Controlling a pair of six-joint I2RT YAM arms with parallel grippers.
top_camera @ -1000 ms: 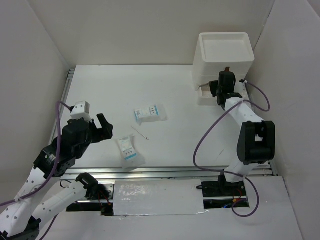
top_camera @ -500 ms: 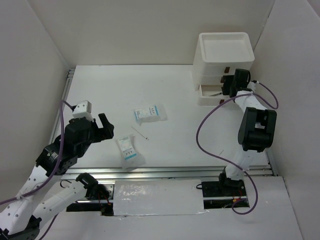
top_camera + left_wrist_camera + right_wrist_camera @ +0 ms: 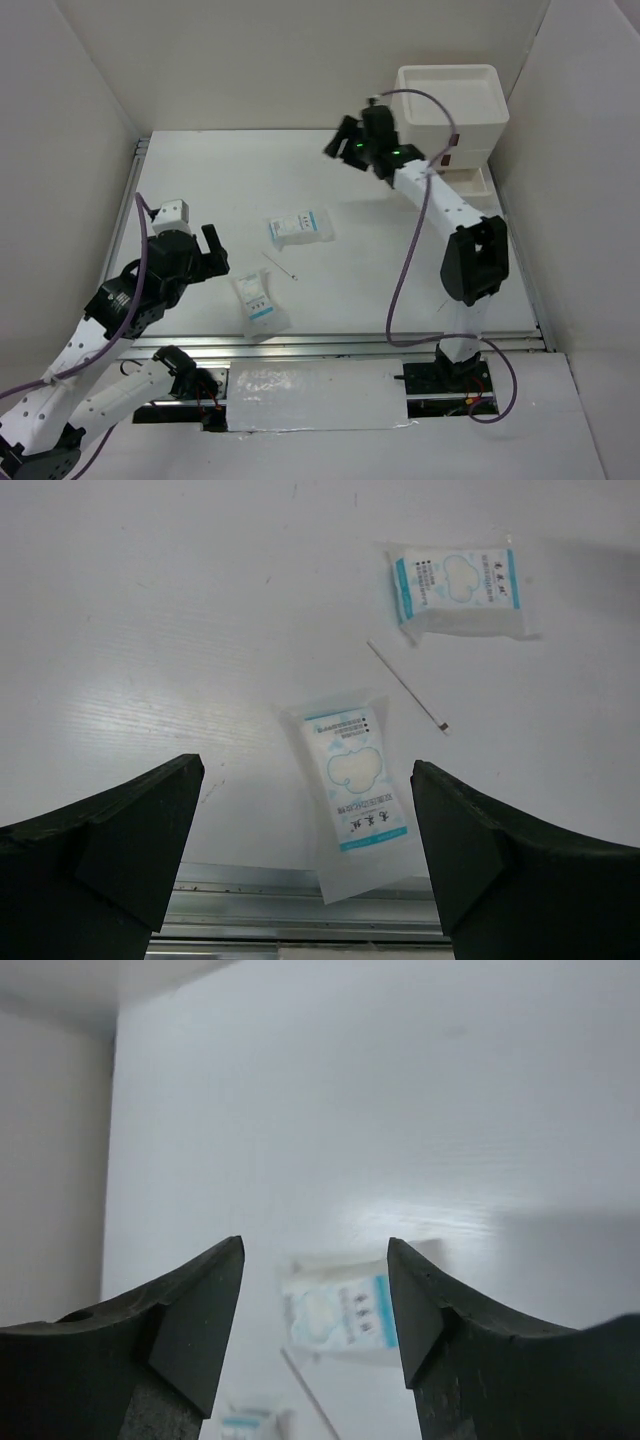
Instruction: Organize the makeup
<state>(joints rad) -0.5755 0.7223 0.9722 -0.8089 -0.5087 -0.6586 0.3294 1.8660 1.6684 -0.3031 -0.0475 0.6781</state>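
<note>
Two white-and-blue sachets lie on the white table, one (image 3: pixel 300 228) mid-table and one (image 3: pixel 260 303) near the front rail. A thin grey pencil (image 3: pixel 280 265) lies between them. My left gripper (image 3: pixel 205 255) hovers open just left of the near sachet (image 3: pixel 355 780), nothing between its fingers; the far sachet (image 3: pixel 460 585) and pencil (image 3: pixel 405 687) show beyond. My right gripper (image 3: pixel 345 140) hangs open and empty above the back of the table, looking down at the far sachet (image 3: pixel 340 1310), the pencil (image 3: pixel 310 1400) and the near sachet (image 3: pixel 245 1425).
The white stacked drawer unit (image 3: pixel 447 95) stands in the back right corner, right of the right gripper. White walls close in the table on three sides. An aluminium rail (image 3: pixel 350 345) runs along the front edge, close under the near sachet.
The right gripper has left the front of the drawer unit, swung left over the back of the table and opened. The left arm has hardly shifted.
</note>
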